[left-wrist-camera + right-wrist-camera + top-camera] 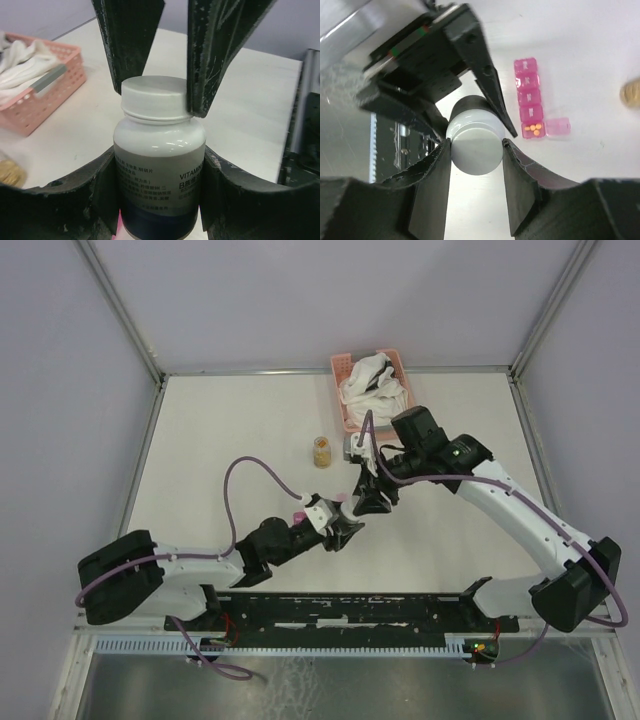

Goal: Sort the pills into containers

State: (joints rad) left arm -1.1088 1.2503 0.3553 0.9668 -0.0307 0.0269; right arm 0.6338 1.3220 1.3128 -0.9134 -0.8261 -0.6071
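A white vitamin bottle [159, 150] with a white cap [474, 150] is held between both grippers above the table. My left gripper [159, 162] is shut on the bottle's body. My right gripper [475, 146] is shut on the cap, coming from the opposite end. In the top view the left gripper [345, 528] and right gripper [368, 498] meet near the table's middle and hide the bottle. The magenta pill-box strip [528, 95] lies on the table below. Its end compartment [534, 129] is open and holds several orange pills. The strip barely shows in the top view [298, 513].
A small clear jar of yellow pills [322, 451] stands beyond the grippers and also shows in the left wrist view [7, 172]. A pink lattice basket [343, 415] with white cloths sits at the back, seen too in the left wrist view [45, 100].
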